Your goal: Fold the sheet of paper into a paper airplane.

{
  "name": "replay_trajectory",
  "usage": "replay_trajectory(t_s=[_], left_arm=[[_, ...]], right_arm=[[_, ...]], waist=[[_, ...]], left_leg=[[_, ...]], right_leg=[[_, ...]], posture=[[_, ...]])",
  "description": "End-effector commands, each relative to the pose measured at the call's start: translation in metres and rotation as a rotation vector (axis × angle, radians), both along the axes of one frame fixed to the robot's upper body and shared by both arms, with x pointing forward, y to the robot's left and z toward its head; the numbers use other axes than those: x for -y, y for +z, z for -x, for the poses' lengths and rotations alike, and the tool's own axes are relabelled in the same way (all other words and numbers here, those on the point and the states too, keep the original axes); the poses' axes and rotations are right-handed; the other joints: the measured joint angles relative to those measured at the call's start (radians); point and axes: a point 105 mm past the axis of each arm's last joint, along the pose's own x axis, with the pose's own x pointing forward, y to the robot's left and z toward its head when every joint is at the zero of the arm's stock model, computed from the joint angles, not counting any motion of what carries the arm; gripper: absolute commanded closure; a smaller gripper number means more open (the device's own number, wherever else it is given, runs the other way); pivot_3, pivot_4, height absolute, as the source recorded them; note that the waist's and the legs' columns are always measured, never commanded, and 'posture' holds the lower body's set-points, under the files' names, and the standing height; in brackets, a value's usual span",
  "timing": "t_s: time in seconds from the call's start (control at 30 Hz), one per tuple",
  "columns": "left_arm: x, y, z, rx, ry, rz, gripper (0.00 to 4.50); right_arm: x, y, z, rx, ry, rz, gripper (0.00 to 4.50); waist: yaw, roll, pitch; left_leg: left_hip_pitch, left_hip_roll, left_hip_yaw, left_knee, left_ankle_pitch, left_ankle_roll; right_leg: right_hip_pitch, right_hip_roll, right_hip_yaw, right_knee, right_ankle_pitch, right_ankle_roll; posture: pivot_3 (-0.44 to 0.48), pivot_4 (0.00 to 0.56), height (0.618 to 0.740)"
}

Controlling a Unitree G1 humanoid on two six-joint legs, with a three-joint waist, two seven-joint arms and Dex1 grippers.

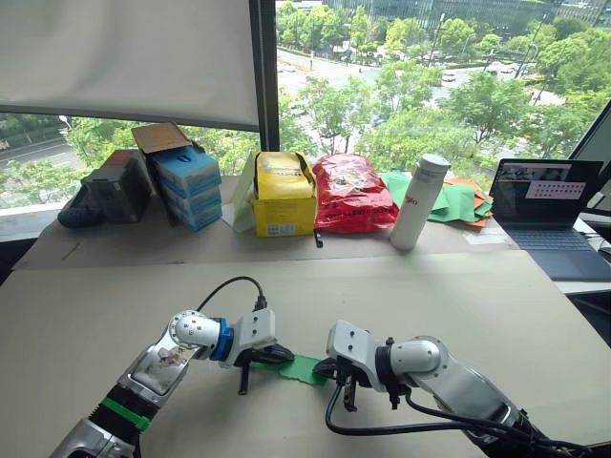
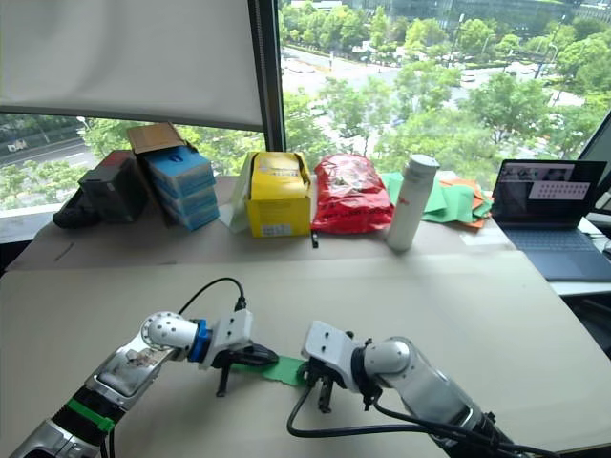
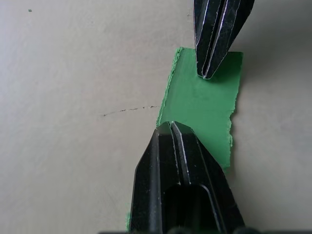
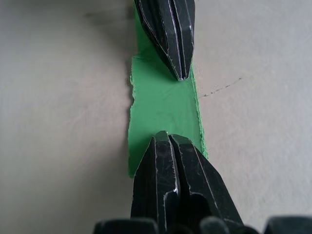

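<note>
Both grippers are down on the bench (image 1: pixel 496 315) facing each other, the left gripper (image 1: pixel 277 355) and the right gripper (image 1: pixel 329 368) each clenched with its black fingers together and their tips pressing on the sheet of paper (image 1: pixel 304 368). That bright green paper lies flat on the bench between them as a narrow folded strip with one ragged long edge, near the front edge of the bench. Well behind it along the window stand a yellow box (image 1: pixel 283 195), a red bag (image 1: pixel 350 194), a white bottle (image 1: pixel 419 202), a heap of green and orange sheets (image 1: pixel 456 201) and a laptop (image 1: pixel 548 210).
</note>
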Motion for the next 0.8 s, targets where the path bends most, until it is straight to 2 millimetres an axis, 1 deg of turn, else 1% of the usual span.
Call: replay_trajectory(t_s=[0.03, 0.17, 0.23, 0.37, 0.47, 0.63, 0.8], left_arm=[[-0.032, -0.028, 0.004, -0.100, 0.095, -0.107, 4.50], [-0.048, -0.029, 0.001, -0.094, 0.145, -0.129, 4.50], [-0.052, -0.028, -0.001, -0.090, 0.164, -0.130, 4.50], [-0.057, -0.027, 0.000, -0.086, 0.175, -0.130, 4.50], [-0.056, -0.025, 0.000, -0.077, 0.184, -0.114, 4.50], [-0.052, -0.007, -0.007, -0.026, 0.226, -0.042, 4.50], [-0.050, 0.021, -0.013, 0.015, 0.273, 0.058, 4.50]], right_arm=[[0.017, -0.026, 0.002, -0.084, -0.054, 0.099, 4.49], [0.016, -0.025, 0.003, -0.084, -0.050, 0.099, 4.49], [0.016, -0.026, 0.003, -0.083, -0.049, 0.100, 4.49], [0.016, -0.025, 0.003, -0.082, -0.047, 0.101, 4.49], [0.016, -0.025, 0.003, -0.081, -0.046, 0.101, 4.49], [0.013, -0.023, 0.001, -0.072, -0.041, 0.093, 4.49], [0.010, -0.018, -0.001, -0.053, -0.038, 0.070, 4.49]], waist=[[-0.001, 0.001, -0.001], [-0.003, 0.002, -0.002], [-0.003, 0.004, -0.004], [-0.002, 0.005, -0.004], [-0.003, 0.005, -0.004], [-0.005, 0.005, -0.004], [-0.005, 0.005, -0.004]], left_leg=[[0.000, 0.000, 0.000, 0.000, 0.000, 0.000], [0.001, 0.000, 0.000, 0.000, 0.000, 0.000], [0.001, 0.000, 0.000, 0.000, 0.000, 0.000], [0.003, 0.000, 0.000, -0.001, 0.000, 0.000], [0.003, 0.000, 0.000, -0.001, 0.000, 0.000], [0.003, 0.000, 0.000, -0.001, 0.000, 0.000], [0.000, 0.000, 0.000, -0.001, 0.000, -0.001]], right_leg=[[0.000, 0.000, 0.000, 0.000, 0.000, 0.000], [0.000, -0.001, 0.000, 0.000, 0.000, 0.000], [0.001, -0.001, 0.000, 0.000, 0.000, 0.000], [0.002, -0.002, 0.000, 0.000, 0.000, 0.000], [0.002, -0.003, 0.000, 0.000, 0.000, 0.000], [0.001, -0.004, 0.001, 0.000, 0.000, 0.000], [-0.001, -0.003, 0.000, 0.000, 0.000, 0.000]], posture=[[0.000, 0.150, 0.740], [0.000, 0.150, 0.740], [0.000, 0.150, 0.740], [0.000, 0.150, 0.740], [0.000, 0.150, 0.740], [0.000, 0.150, 0.740], [0.000, 0.150, 0.740]])
